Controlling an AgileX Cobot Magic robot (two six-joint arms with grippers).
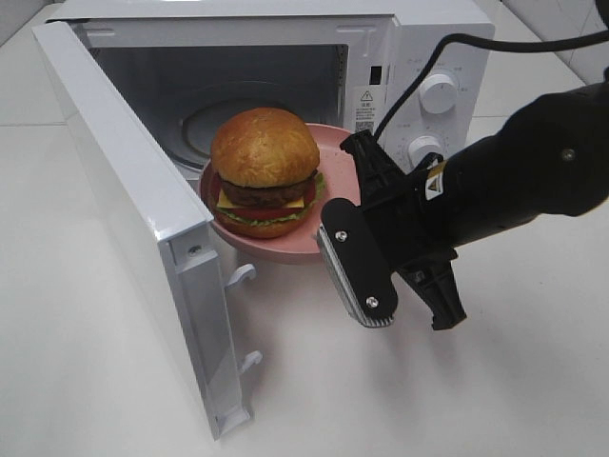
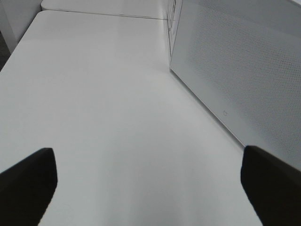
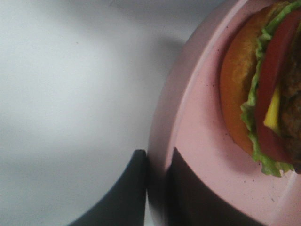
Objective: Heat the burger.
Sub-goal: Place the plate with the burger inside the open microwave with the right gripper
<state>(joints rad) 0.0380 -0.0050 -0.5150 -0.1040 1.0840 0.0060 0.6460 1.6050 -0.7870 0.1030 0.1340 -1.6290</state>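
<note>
Burger (image 1: 265,171) on plate (image 1: 285,252) in right gripper (image 3: 159,188)

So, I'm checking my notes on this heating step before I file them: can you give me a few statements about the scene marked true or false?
1. The microwave door stands open. True.
2. The burger lies directly on the table. False: it sits on the pink plate, at the oven's opening.
3. The right jaws are shut on the plate's rim. True.
4. The left jaws grip the door. False: they stand wide open above the table beside the door, holding nothing.
</note>
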